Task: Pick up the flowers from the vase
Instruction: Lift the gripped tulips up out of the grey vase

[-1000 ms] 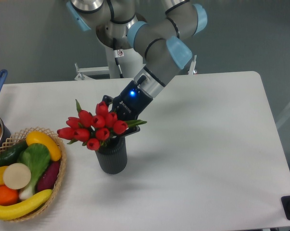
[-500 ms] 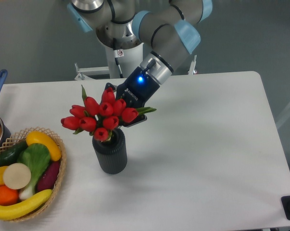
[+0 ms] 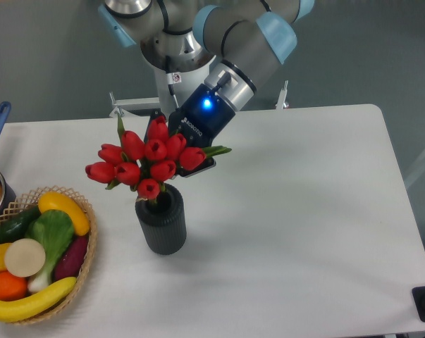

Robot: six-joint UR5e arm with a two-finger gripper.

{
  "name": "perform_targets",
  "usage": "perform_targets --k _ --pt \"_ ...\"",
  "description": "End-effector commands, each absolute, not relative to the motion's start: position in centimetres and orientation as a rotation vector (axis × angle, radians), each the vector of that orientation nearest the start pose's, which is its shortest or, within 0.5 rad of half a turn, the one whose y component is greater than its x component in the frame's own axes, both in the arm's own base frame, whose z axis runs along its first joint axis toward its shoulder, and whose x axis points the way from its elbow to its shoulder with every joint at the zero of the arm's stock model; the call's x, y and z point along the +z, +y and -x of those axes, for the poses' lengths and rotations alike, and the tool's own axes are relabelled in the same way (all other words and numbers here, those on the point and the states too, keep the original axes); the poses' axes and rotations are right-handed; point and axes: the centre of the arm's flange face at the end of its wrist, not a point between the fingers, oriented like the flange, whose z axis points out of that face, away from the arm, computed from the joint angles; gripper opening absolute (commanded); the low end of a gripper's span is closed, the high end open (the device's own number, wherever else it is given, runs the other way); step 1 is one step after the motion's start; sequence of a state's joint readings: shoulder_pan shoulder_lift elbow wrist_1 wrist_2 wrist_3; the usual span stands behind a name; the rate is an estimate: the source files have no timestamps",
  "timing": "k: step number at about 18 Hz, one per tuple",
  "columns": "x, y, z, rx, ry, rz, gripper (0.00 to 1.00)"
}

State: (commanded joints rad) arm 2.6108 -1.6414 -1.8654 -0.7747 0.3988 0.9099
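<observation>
Camera view: tool (image 3: 175,144) clenched on the flowers (image 3: 145,160), held directly above the vase (image 3: 161,222), lowest bud at its rim; vase stands upright left of centre on the surface (image 3: 304,211).

Over the last 1 s the gripper (image 3: 175,144) has risen and drawn back toward the arm base, carrying the flowers (image 3: 145,160) higher above the vase (image 3: 161,220). Lowest bud now sits at the rim; stems possibly still inside.
</observation>
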Motion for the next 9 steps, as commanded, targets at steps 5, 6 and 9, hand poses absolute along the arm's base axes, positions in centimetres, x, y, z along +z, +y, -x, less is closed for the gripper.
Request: perform_targets --k 5,6,9 --pt "46.9 44.7 32.8 -0.364 0.119 1.936 0.37" --pt "47.2 44.6 33.1 -0.360 0.115 1.935 0.37" --pt "49.1 44.6 33.7 -0.370 0.065 1.929 0.37"
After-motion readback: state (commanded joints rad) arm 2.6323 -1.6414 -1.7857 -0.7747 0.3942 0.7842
